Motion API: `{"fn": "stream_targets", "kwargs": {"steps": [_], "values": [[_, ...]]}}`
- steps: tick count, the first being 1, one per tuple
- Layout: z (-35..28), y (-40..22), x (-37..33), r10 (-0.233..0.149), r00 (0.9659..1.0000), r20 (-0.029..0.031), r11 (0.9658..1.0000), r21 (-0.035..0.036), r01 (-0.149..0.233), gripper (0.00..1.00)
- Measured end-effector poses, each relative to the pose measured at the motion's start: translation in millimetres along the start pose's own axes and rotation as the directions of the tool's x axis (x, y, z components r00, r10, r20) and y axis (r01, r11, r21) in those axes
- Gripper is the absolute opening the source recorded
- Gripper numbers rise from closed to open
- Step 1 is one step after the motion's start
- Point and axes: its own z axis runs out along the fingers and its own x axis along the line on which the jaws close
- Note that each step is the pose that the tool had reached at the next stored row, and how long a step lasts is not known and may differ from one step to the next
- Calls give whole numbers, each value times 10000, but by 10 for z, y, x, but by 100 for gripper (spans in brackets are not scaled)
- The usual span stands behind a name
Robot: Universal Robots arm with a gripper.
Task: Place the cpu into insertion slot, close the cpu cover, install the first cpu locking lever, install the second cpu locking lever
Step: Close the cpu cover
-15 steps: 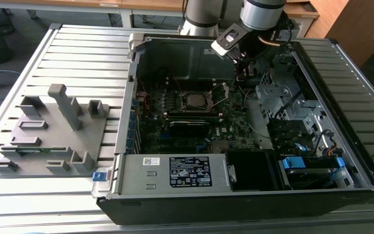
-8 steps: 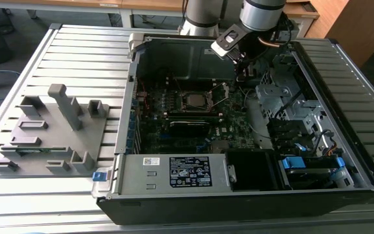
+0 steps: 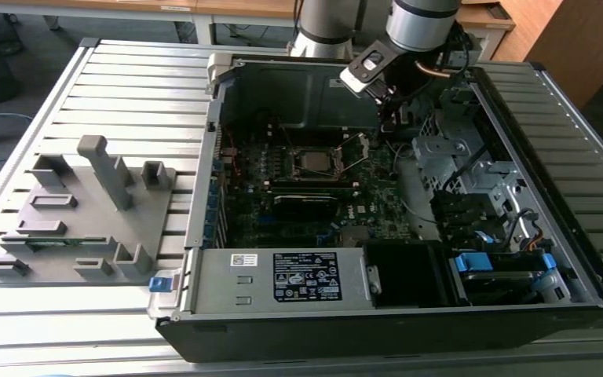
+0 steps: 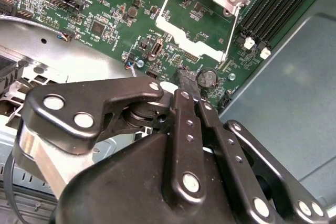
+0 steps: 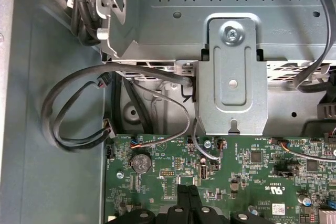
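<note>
In the exterior view the insertion slot point(image 3: 312, 162) sits mid-motherboard, and a dull grey square in it looks like the cpu. The cpu cover point(image 3: 356, 152) stands flipped open on the slot's right side in the exterior view. It shows as a silvery cut-out frame point(image 4: 190, 39) in the second wrist view, flanked by thin wire levers point(image 4: 234, 27). My gripper point(image 3: 391, 128) hangs just beyond the open cover, above the board. Its black fingers point(image 4: 181, 103) are pressed together with nothing between them, tips point(image 4: 185, 80) beside a coin battery point(image 4: 207, 77). The first wrist view shows the gripper point(image 5: 189, 191) too.
A metal drive cage point(image 5: 231, 72) and looped black cables point(image 5: 68, 114) lie close behind the gripper. The grey case wall point(image 4: 294, 98) runs alongside. Memory slots point(image 4: 278, 3) border the socket. A grey fixture block point(image 3: 92, 212) rests outside the case, on the exterior view's left.
</note>
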Motion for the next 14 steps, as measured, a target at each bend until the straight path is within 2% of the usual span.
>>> {"fn": "stream_targets", "kwargs": {"steps": [7,14], "values": [[7,0,0,0,10000,3,10000,0,0,11],[92,-3,-3,0,10000,4,10000,1,0,11]]}}
